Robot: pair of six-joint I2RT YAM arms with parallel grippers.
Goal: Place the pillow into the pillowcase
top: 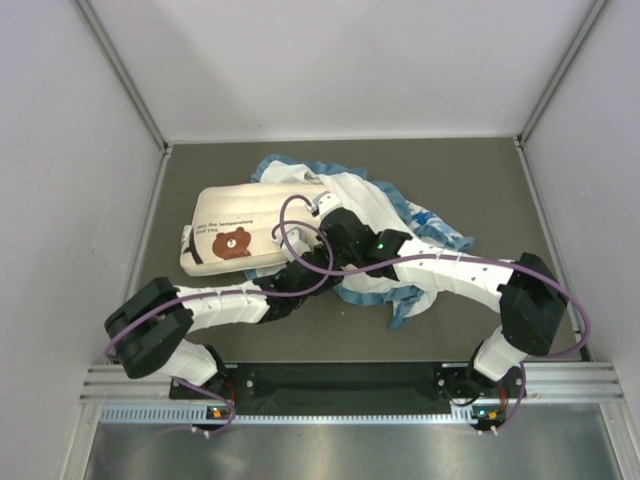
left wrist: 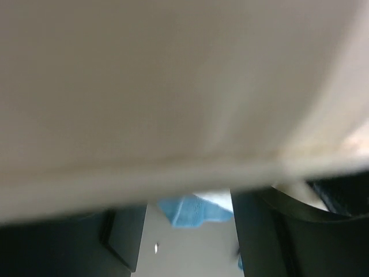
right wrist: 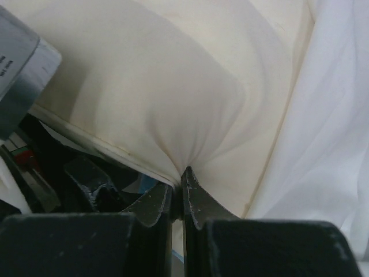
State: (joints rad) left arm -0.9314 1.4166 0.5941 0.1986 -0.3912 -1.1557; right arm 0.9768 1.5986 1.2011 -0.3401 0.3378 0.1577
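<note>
The cream-white pillow [top: 240, 232] lies left of centre, bear logo up. The blue-and-white pillowcase [top: 400, 215] is bunched behind it and to its right. My right gripper [top: 326, 216] is at the pillow's right end. In the right wrist view it [right wrist: 180, 178] is shut on a pinch of the pillow's cream cover [right wrist: 173, 86], with the case's white inside [right wrist: 340, 144] beside it. My left gripper [top: 298, 270] is at the pillow's near edge. In the left wrist view it [left wrist: 190, 231] is open, its fingers [left wrist: 124, 236] wide apart under the blurred pillow [left wrist: 173, 86]. Its fingertips are hidden.
A blue ruffled corner of the case [left wrist: 193, 210] lies on the dark grey table [top: 470, 310] beyond the left fingers. More of the case hangs toward the front right [top: 410, 300]. Grey walls [top: 80, 200] close in both sides and the back.
</note>
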